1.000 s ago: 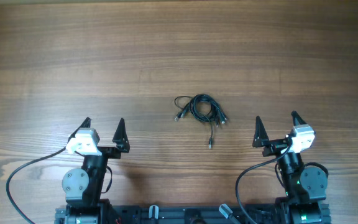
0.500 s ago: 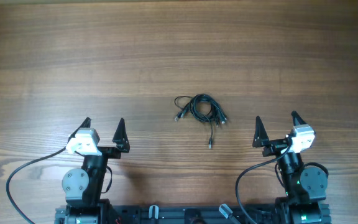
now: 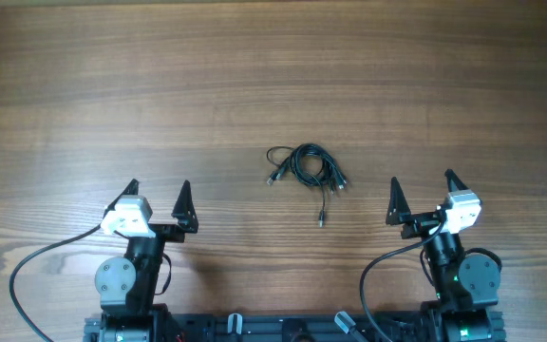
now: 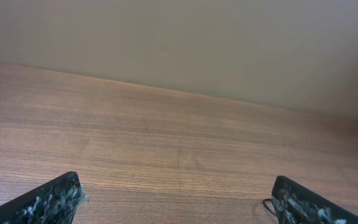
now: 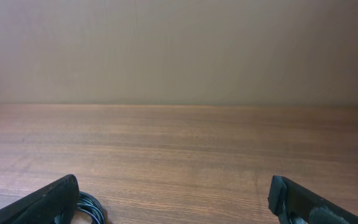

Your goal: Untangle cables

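**Cables (image 3: 307, 166) ahead and between, right side closer**

Small black tangle on the table (image 3: 112, 85), untouched. Forward and to the right of the left end effector (image 3: 158, 184); forward and to the left of the right end effector (image 3: 422, 179), and somewhat nearer to that one. Both sets of fingers spread wide apart, gripping nothing. Stretched mostly side to side, silvery plug ends fanned toward the right end effector, one loose tail trailing back toward the robot. Probably best reached from the right, closing across that tail or the fanned plugs, with the left pinning the coil's far side.
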Tool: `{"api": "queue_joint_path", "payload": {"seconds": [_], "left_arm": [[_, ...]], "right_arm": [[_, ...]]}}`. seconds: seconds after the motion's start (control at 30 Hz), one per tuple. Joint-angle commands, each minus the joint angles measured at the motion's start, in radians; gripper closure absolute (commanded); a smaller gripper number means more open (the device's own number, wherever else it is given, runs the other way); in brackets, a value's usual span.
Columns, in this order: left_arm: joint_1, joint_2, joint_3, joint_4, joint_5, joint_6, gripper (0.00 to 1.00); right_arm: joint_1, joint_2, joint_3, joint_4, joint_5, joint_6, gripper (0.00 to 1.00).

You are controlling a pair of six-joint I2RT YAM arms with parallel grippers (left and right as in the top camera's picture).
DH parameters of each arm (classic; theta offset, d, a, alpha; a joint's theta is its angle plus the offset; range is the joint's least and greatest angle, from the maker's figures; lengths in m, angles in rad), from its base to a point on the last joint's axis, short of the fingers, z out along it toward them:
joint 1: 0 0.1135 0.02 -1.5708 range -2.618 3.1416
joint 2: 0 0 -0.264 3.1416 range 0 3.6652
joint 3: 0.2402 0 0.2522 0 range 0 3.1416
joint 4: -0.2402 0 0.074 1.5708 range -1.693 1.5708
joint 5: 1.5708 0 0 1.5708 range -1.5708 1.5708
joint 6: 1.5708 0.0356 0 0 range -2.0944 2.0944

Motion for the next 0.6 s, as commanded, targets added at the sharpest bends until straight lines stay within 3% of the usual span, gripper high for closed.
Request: {"api": "queue_joint_path", "payload": {"seconds": [0.0, 0.27, 0.57], "left_arm": [[-0.006, -0.007, 0.000, -0.012, -0.006, -0.023, 0.00], [-0.006, 0.066, 0.081, -0.129, -0.006, -0.036, 0.00], [-0.006, 0.388, 0.355, -0.357, 0.022, -0.094, 0.00]], "right_arm": [[0.004, -0.007, -0.001, 0.002, 0.002, 0.000, 0.00], [0.004, -0.007, -0.001, 0.002, 0.002, 0.000, 0.00], [0.004, -0.007, -0.001, 0.002, 0.002, 0.000, 0.00]]}}
